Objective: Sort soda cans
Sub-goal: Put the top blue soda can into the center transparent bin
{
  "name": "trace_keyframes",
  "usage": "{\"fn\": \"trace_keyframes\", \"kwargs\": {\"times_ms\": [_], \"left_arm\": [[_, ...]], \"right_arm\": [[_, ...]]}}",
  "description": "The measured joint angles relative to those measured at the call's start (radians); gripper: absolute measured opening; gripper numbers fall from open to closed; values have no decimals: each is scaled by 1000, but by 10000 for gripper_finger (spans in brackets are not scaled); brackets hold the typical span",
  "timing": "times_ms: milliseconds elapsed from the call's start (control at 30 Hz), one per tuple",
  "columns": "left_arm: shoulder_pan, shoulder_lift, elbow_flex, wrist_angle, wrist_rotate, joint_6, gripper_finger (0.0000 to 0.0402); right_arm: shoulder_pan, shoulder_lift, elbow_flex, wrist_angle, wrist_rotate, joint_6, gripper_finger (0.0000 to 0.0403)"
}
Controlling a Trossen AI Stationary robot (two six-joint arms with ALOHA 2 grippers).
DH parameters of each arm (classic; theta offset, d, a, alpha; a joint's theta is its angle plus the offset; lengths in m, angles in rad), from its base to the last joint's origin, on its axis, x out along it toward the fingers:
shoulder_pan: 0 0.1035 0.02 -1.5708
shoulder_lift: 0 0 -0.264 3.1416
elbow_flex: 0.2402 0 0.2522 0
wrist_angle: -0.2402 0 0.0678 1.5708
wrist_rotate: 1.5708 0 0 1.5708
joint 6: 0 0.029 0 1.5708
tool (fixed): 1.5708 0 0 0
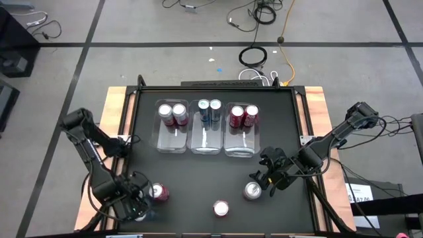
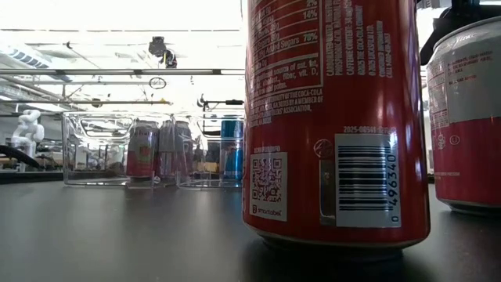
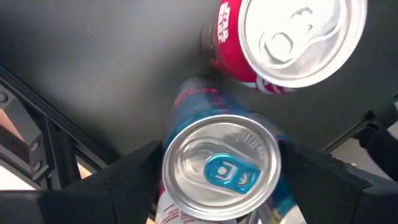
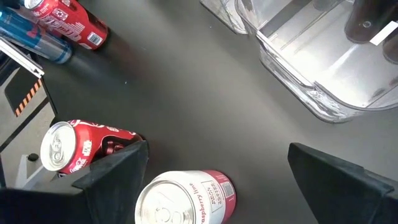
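Observation:
Several soda cans stand upright on the black table. My left gripper [image 1: 135, 206] points down at the near left, open, its fingers on either side of a silver-blue can [image 3: 221, 168] with a teal tab. A red can [image 1: 158, 192] stands just beside it. My right gripper [image 1: 271, 178] hangs open and slanting down over a pink-and-white can [image 4: 186, 196] at the near right, without touching it. Another red can [image 1: 221, 209] stands near the front edge, between the two arms.
Three clear bins [image 1: 206, 142] stand side by side at the table's middle. The left one holds two pinkish-red cans [image 1: 172, 114], the middle one two blue cans [image 1: 209, 109], the right one two red cans [image 1: 243, 116]. Open black tabletop lies between bins and grippers.

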Motion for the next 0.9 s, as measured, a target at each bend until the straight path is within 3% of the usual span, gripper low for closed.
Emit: {"fn": "trace_keyframes", "kwargs": {"times_ms": [333, 667, 900], "left_arm": [[0, 25, 0, -3, 17, 9, 323], [0, 24, 0, -5, 13, 27, 257], [3, 22, 0, -13, 12, 26, 249]], "right_arm": [[0, 0, 0, 0, 0, 0, 382], [0, 0, 0, 0, -1, -3, 382], [0, 0, 0, 0, -1, -4, 382]]}}
